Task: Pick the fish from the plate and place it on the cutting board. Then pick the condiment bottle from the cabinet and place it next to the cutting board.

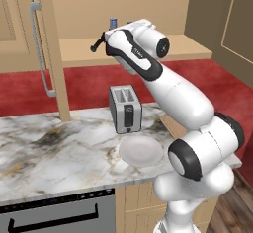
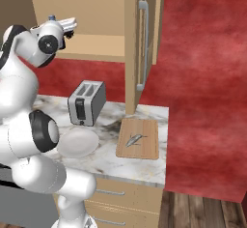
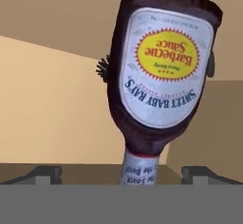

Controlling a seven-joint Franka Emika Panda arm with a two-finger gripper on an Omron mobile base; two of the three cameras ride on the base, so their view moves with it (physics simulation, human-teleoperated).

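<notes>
The condiment bottle (image 3: 161, 71), dark brown with a yellow-and-white label, looks upside down in the rolled hand view. Its neck lies between the two fingertips of my open gripper (image 3: 122, 173), with a gap on each side. In the left base view its blue cap (image 1: 113, 22) peeks above my hand on the cabinet shelf (image 1: 84, 52). The fish (image 2: 135, 139) lies on the cutting board (image 2: 147, 149) at the counter's right end. The white plate (image 1: 141, 151) sits bare in front of the toaster.
A silver toaster (image 1: 125, 108) stands behind the plate. A black brush-like tool (image 1: 97, 44) lies on the shelf beside my hand. The open cabinet door with its grey bar handle (image 2: 143, 43) hangs just behind the cutting board. An oven front (image 1: 59, 212) sits below the counter.
</notes>
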